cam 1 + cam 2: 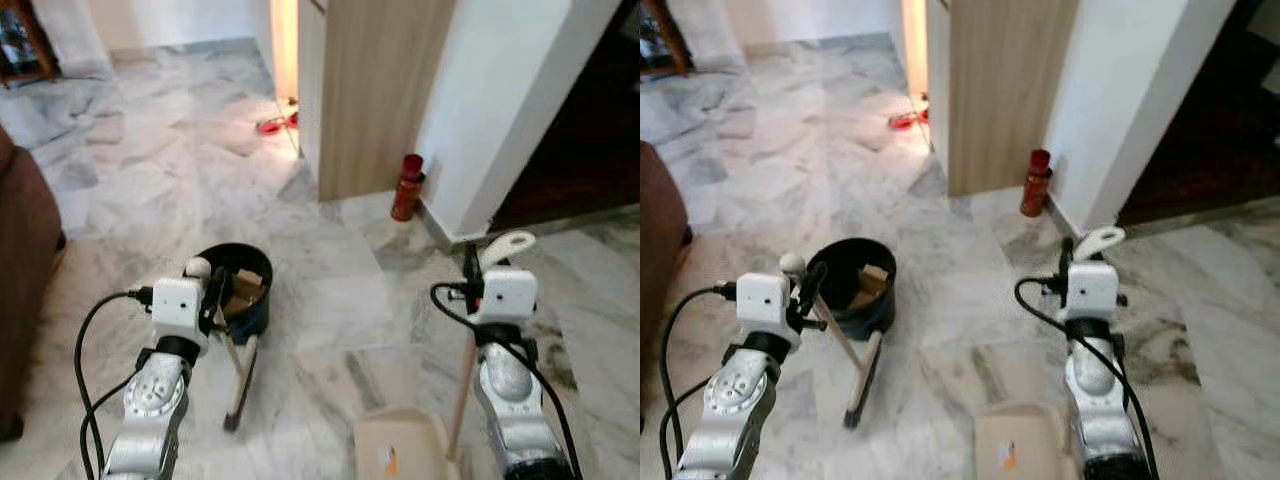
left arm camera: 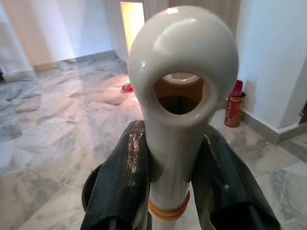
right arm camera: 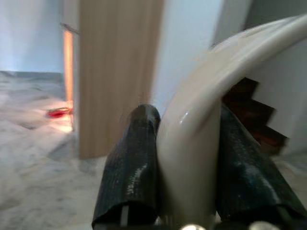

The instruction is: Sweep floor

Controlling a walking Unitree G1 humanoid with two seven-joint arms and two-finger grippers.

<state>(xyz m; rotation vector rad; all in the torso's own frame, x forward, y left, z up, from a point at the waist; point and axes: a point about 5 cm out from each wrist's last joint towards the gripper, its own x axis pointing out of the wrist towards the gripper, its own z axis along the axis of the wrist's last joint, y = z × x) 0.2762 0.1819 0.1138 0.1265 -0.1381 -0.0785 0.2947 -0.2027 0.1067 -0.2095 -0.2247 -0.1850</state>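
Left pincer (image 2: 175,191) clamps broom handle (image 2: 177,124); right pincer (image 3: 184,191) clamps dustpan handle (image 3: 201,139).

Broom (image 1: 240,375) beside black bin (image 1: 243,283)

**Robot body: silver arms, white wrists, black pincers**

Two silver arms w/ rounded, ribbed joint housings. Each wrist carries a white boxy module; black cables loop from these down along the forearms. Left pincer (image 2: 180,191) & right pincer (image 3: 189,191): two long black fingers each, matte, finely textured, w/ slight sheen.
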